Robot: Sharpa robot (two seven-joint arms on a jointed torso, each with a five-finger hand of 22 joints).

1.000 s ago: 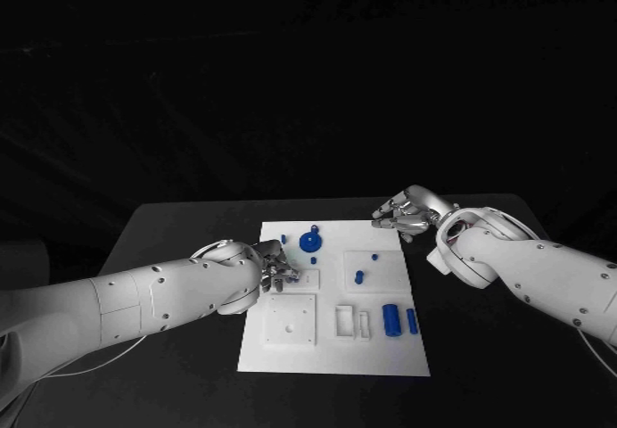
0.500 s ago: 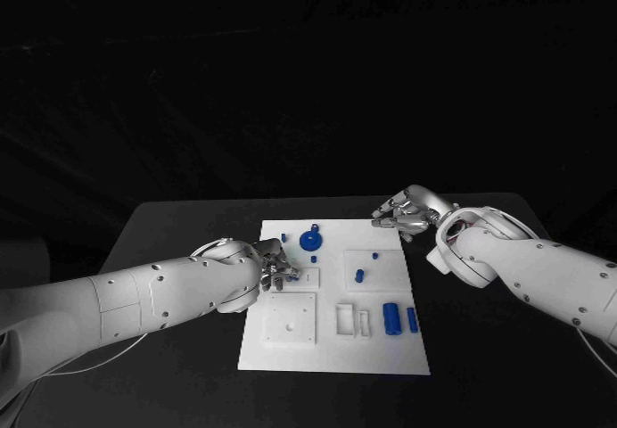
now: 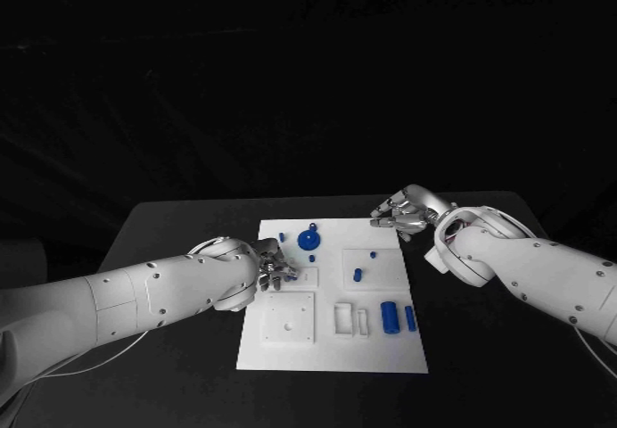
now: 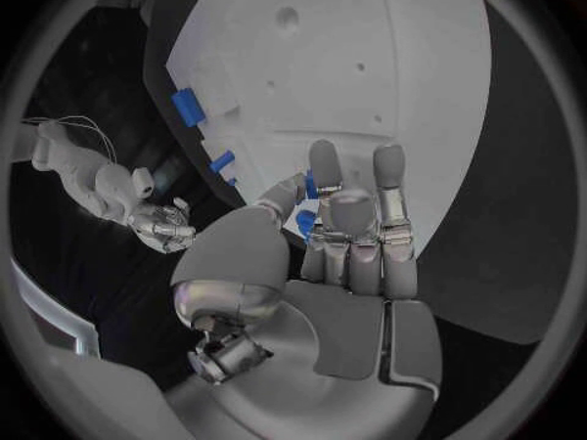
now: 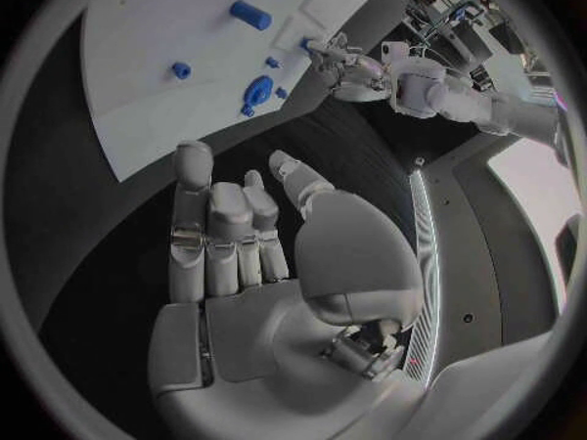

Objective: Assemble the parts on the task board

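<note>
One surface: black surface (image 3: pixel 180 223) carrying the whole set.
Task board: white task board (image 3: pixel 337 343) at the middle of the surface, long axis running away from the robot, short edge nearest it.
Left arm: comes in low from the robot's left, forearm lying across the surface toward the board's left edge.
Right arm: comes in from the robot's right, bent back toward the board's far right corner.
Left robot hand: left robot hand (image 3: pixel 273 267) at the board's left edge, fingers (image 4: pixel 389 181) reaching over the board, a small blue piece (image 4: pixel 306 222) close against them; whether it is pinched or merely beside them cannot be told.
Right robot hand: right robot hand (image 3: pixel 402 214) just off the far right corner, over the surface; fingers (image 5: pixel 192 166) bent and partly curled in, shut, nothing in it.
Blue disc: round blue part (image 3: pixel 308 240) in the far left area of the board.
Blue cylinder: blue cylinder (image 3: pixel 390 316) near right area, long axis along the board's length.
Blue bar: slimmer blue bar (image 3: pixel 410 318) just beside the cylinder, parallel to it.
Small parts: short blue peg (image 3: pixel 358 275) mid-board, tinier blue bit (image 3: pixel 373 255) beyond it.
</note>
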